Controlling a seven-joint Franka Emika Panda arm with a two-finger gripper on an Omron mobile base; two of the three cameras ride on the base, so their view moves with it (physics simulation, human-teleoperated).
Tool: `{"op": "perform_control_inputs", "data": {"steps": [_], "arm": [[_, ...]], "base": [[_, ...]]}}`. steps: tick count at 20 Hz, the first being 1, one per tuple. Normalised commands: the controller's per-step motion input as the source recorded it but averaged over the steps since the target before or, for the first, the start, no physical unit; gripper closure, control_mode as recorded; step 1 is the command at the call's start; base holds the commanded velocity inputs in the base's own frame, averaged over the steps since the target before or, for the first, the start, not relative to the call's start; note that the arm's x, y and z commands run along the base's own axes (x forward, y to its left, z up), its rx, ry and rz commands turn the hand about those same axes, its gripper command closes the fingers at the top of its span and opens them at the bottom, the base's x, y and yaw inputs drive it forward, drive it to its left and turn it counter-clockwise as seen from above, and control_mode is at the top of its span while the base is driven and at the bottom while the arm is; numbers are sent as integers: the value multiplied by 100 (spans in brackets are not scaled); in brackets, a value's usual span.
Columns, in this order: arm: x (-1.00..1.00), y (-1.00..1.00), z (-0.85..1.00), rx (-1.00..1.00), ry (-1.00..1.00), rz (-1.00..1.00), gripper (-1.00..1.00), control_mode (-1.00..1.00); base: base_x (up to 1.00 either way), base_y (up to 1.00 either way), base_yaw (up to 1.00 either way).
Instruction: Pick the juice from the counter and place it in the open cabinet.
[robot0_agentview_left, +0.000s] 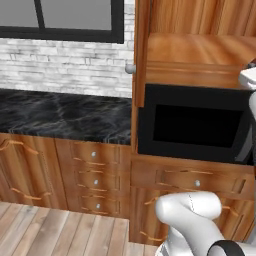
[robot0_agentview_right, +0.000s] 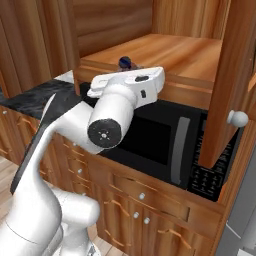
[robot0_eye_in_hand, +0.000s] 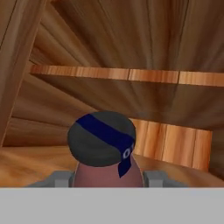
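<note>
Left base view, far left: the black marble-look slab with faint white veins (robot0_agentview_left: 60, 116) is lying under a white brick wall, low wooden drawers with small round knobs beneath it. No bottle is sitting on the part of the slab shown.

Moving right: the tall orange-brown wooden wall cabinet (robot0_agentview_left: 200, 50) is standing open, its door edge-on with a round silver knob (robot0_agentview_left: 130, 69); a black microwave (robot0_agentview_left: 195, 125) is sitting under the bare wood shelf.

Right base view: the white arm is reaching up and in over the shelf lip, its two-finger gripper (robot0_agentview_right: 126, 67) at the shelf's front left, hidden behind the white hand. The small slender reddish-brown bottle with a dark cap (robot0_agentview_right: 125, 62) is poking up just behind the hand.

Hand view: the fingers (robot0_eye_in_hand: 57, 178) are closing on the bottle's body from both sides, cap up. Bottle tilted back toward the hand, apparently just above or on the shelf; contact cannot be told.

Judgement: the grip is being kept so the bottle does not tip before the base is resting on wood. Placing step, nearly complete; release is not yet done.
</note>
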Motion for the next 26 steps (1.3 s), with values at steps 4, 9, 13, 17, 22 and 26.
{"op": "perform_control_inputs", "data": {"steps": [4, 9, 13, 17, 22, 26], "arm": [[4, 31, 5, -16, 0, -36, 100, -100], [1, 1, 3, -3, -1, -5, 100, -100], [0, -6, 15, 4, 0, -3, 100, -100], [0, -4, 16, 4, 0, -10, 100, -100], [25, -2, 30, 7, 16, -12, 100, -100], [25, -4, 30, 7, 17, -7, 100, -100]], "base": [[0, 0, 0], [0, 0, 0], [0, 0, 0], [0, 0, 0], [0, 0, 0], [0, 0, 0]]}}
